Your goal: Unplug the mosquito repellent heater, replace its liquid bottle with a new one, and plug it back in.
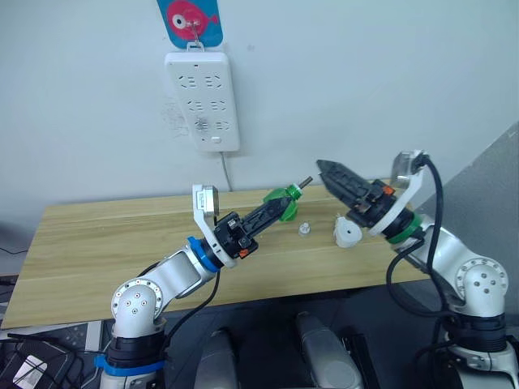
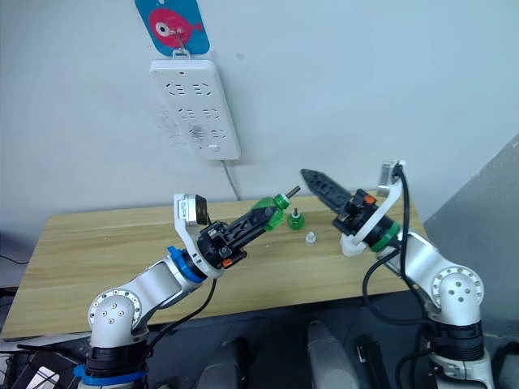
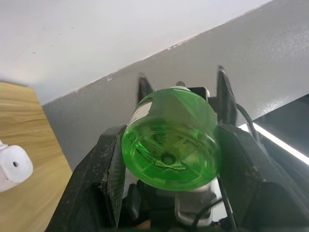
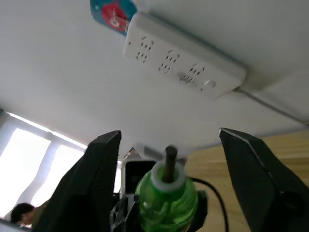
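The left gripper [image 1: 285,204] is holding a green bottle [image 1: 281,198] above the wooden table [image 1: 97,243], its fingers clamped on the bottle's sides, the bare wick [image 1: 305,182] pointing toward the right gripper [image 1: 326,170]. In the right wrist view the right gripper's fingers [image 4: 99,169] are standing wide apart on either side of the wick, not touching the bottle. A second green bottle [image 2: 297,217] is standing on the table just beyond the held one, and a small white cap [image 1: 305,229] is lying on the wood nearby. The white heater [image 1: 346,233] is resting on the table under the right arm, unplugged and well apart from the power strip [image 1: 203,101], which is hanging on the wall above the table beneath a blue and pink tag [image 1: 190,20]. The strip's cord [image 1: 227,174] is dropping behind the table's far edge.
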Action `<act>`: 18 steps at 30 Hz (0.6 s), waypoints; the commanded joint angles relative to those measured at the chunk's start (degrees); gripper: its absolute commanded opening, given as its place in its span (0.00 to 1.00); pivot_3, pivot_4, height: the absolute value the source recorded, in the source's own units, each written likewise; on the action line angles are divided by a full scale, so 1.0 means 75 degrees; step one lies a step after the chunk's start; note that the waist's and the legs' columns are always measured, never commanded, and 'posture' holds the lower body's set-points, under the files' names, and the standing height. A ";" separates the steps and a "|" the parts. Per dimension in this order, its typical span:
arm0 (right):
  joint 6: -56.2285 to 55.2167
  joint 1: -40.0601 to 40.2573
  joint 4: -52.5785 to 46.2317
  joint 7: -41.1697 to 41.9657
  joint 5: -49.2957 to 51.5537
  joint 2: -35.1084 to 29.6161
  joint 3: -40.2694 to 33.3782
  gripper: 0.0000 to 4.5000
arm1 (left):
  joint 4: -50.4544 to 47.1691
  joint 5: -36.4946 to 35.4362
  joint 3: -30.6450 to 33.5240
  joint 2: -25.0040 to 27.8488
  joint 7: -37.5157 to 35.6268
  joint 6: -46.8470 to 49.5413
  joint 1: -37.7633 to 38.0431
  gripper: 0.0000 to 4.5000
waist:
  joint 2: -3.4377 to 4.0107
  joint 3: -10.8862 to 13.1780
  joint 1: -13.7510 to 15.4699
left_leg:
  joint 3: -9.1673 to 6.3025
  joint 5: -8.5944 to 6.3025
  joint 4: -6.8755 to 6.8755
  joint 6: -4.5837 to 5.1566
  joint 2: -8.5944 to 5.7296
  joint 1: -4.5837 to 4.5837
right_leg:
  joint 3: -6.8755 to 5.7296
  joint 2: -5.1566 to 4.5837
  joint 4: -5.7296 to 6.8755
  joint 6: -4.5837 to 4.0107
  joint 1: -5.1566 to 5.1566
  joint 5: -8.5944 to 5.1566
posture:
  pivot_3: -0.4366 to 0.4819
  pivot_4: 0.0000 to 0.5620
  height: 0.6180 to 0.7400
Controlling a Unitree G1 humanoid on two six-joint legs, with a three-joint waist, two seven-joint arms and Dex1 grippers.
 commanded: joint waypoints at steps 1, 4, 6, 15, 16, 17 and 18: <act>0.0032 -0.0060 0.0102 0.0590 -0.0913 -0.0733 -0.0456 0.94 | -0.0390 0.1128 -0.0190 0.0370 -0.0658 -0.0299 -0.0077 0.53 | 0.0001 0.0000 0.0004 | 0.0001 0.0000 -0.0002 0.0000 0.0000 0.0000 | 0.0001 0.0000 -0.0001 0.0000 -0.0001 0.0000 | 0.26 0.43 1.00; 0.0153 0.0088 0.0181 0.1656 -0.2783 -0.1978 -0.0172 0.94 | -0.0751 0.3312 -0.0979 0.1260 -0.2009 -0.1026 -0.0117 0.53 | 0.0002 0.0001 0.0014 | 0.0010 0.0000 -0.0008 0.0000 -0.0002 0.0000 | 0.0008 0.0000 -0.0004 -0.0012 -0.0009 -0.0007 | 0.26 0.44 1.00; 0.0014 0.0272 0.0138 0.2461 -0.4047 -0.2741 0.0187 0.94 | -0.0733 0.5263 -0.1770 0.1882 -0.3132 -0.2380 -0.0035 0.53 | 0.0004 0.0001 0.0024 | 0.0017 -0.0001 -0.0013 -0.0001 -0.0002 0.0001 | 0.0012 -0.0001 -0.0013 -0.0026 -0.0010 -0.0016 | 0.25 0.45 1.00; 0.1692 0.0088 -0.0024 0.2850 -0.6448 -0.3973 0.1558 0.94 | 0.1839 0.9953 -0.2935 0.2370 -0.5950 -0.9046 0.0172 0.53 | 0.0005 0.0003 0.0013 | 0.0049 -0.0010 -0.0048 0.0011 0.0004 -0.0007 | 0.0036 -0.0008 -0.0092 -0.0043 -0.0007 -0.0020 | 0.23 0.50 1.00; 0.2220 -0.0166 0.0019 0.2687 -0.6658 -0.4022 0.1835 0.94 | 0.2255 1.0151 -0.2897 0.2397 -0.6106 -0.9590 0.0185 0.53 | 0.0007 0.0004 0.0008 | 0.0059 -0.0015 -0.0047 0.0020 0.0004 -0.0006 | 0.0044 -0.0010 -0.0093 -0.0041 -0.0009 -0.0020 | 0.22 0.50 1.00; 0.2567 -0.0362 0.0113 0.2665 -0.6799 -0.4000 0.2025 0.94 | 0.2509 1.0269 -0.2855 0.2401 -0.6177 -0.9871 0.0204 0.53 | 0.0006 0.0004 0.0000 | 0.0065 -0.0017 -0.0047 0.0024 0.0004 -0.0006 | 0.0051 -0.0010 -0.0093 -0.0040 -0.0012 -0.0019 | 0.22 0.51 1.00; 0.2778 -0.0513 0.0253 0.2598 -0.7028 -0.3914 0.2194 0.94 | 0.2660 1.0341 -0.2833 0.2406 -0.6225 -1.0029 0.0244 0.53 | 0.0007 0.0006 -0.0002 | 0.0072 -0.0018 -0.0046 0.0025 0.0004 -0.0006 | 0.0061 -0.0009 -0.0092 -0.0039 -0.0014 -0.0018 | 0.22 0.52 1.00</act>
